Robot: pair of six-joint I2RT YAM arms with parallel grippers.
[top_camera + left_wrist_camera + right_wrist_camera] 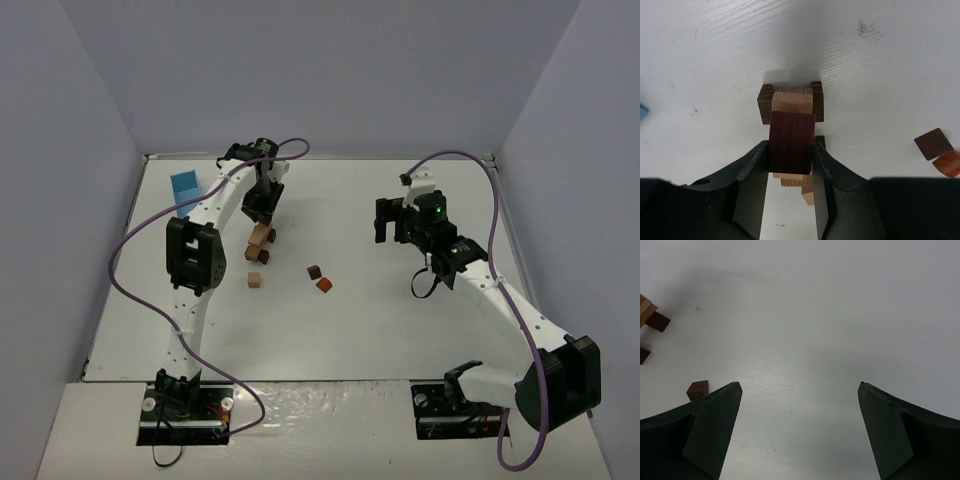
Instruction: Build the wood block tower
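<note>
three loose blocks (255,281), one tower (260,240), one dark block (791,142) in left tool (790,150).

Dark reddish block (791,142) upright, clamped in left gripper (790,152), over tower (792,100) of crossed tan and dark brown bars. Brown cube (934,144) and orange cube (947,164) touching, well right of gripper. Tan cube (255,280) lies in front of gripper.

A white table (380,330) with a fine wood-grain texture fills the floor of the scene, boxed in by three plain, pale lavender-grey panels: a back wall (320,70), a left wall (50,200) and a right wall (590,180), all meeting the table's edges. A seam crosses the table near its front, and the strip (330,420) in front of it looks slightly creased and glossy. The light is soft and even, casting faint blurred shadows. A small dark scuff (867,29) speckles the surface in the left wrist view.
</note>
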